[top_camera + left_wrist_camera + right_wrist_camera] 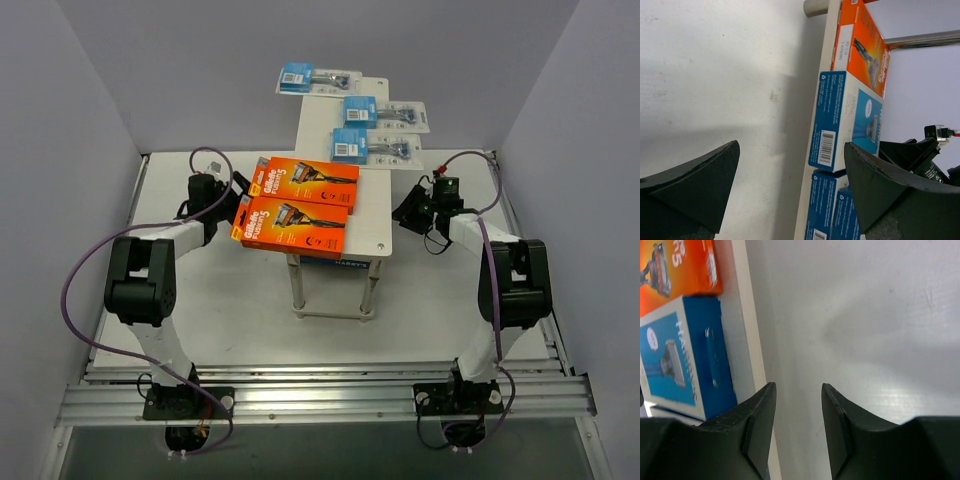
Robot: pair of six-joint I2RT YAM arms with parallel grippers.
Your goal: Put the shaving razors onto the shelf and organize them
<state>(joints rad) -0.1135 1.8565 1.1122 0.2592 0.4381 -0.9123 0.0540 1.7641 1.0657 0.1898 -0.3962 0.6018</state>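
Top external: high behind the arm bases (190, 400), looking down over the whole surface (230, 300) and shelf (370, 215).
Left wrist: close at the shelf's left edge (frame turned sideways).
Right wrist: close at its right edge, facing the surface.
Shared: both wrists catch an orange box (862, 42) beside a blue box (847, 120).

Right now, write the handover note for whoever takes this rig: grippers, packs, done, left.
Left gripper: open, empty, at the left side of the shelf. Right gripper: part open, empty, at its right side.
Top tier: three blister packs far, two orange boxes near. Lower tier: a third orange box, blue boxes.
Done: every pack in view is on the shelf.
Left: perhaps straighten the farthest blister pack, which overhangs the corner.
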